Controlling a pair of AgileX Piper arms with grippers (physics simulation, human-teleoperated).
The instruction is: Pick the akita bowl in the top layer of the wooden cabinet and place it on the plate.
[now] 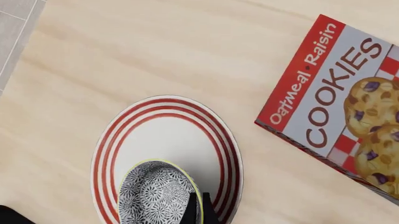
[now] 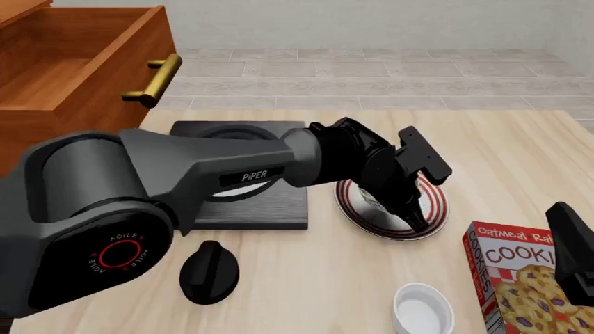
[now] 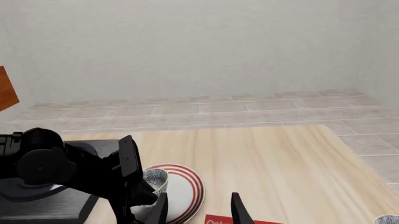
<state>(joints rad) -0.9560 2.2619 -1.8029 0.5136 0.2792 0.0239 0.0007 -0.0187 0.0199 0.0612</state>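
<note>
The speckled black-and-white akita bowl point(image 1: 156, 196) hangs tilted low over the plate point(image 1: 168, 140), a white plate with red rings. My left gripper point(image 1: 201, 211) is shut on the bowl's rim, one finger inside and one outside. In the front view the left arm reaches across the stove to the plate point(image 2: 371, 227) and hides most of the bowl. The right wrist view shows the bowl point(image 3: 154, 181) just above the plate point(image 3: 187, 192). The wooden cabinet point(image 2: 55, 118) stands at the far left with its top layer point(image 2: 83, 62) pulled open. My right gripper point(image 3: 199, 212) is open and holds nothing.
A black square stove point(image 2: 241, 202) lies left of the plate, with a black knob point(image 2: 209, 271) in front of it. A white ramekin point(image 2: 422, 309) and a red cookie box point(image 2: 519, 278) sit near the front right edge. The brass drawer handle point(image 2: 158, 80) juts out over the table.
</note>
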